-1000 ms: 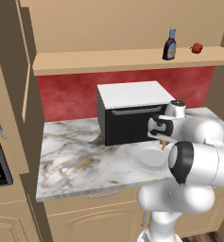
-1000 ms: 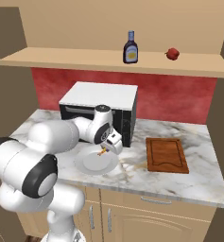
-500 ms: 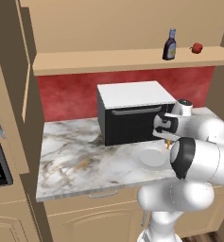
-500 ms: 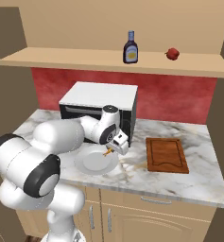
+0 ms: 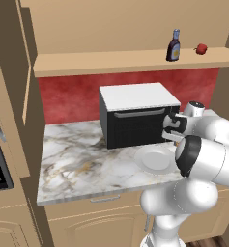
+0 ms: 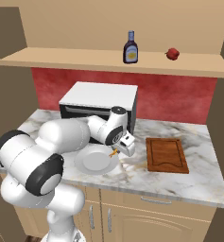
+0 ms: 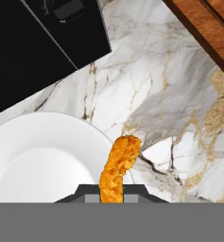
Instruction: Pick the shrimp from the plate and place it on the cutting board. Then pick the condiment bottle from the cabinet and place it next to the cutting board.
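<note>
My gripper [image 6: 118, 151] is shut on the shrimp [image 7: 117, 169], a small curved orange piece that hangs from the fingers above the right rim of the white plate [image 6: 92, 161]. In the hand view the plate [image 7: 33, 156] lies at the lower left and a corner of the reddish-brown cutting board [image 7: 208, 26] shows at the upper right. The cutting board [image 6: 167, 154] lies on the counter to the right of the plate, a short gap away. Up on the cabinet shelf [image 6: 85, 61] stands the condiment bottle [image 6: 130, 48], also in the left base view as the condiment bottle [image 5: 173, 46]. There the plate [image 5: 154, 159] sits before the oven.
A black box oven with a white top [image 6: 99, 105] stands behind the plate against the red back wall. A small red fruit [image 6: 172, 53] rests on the shelf right of the bottle. The marble counter [image 5: 82, 164] stretches left of the plate.
The gripper with the shrimp has moved right, from over the plate's middle toward its right rim, nearer the cutting board. The plate, board and bottle have stayed put.
</note>
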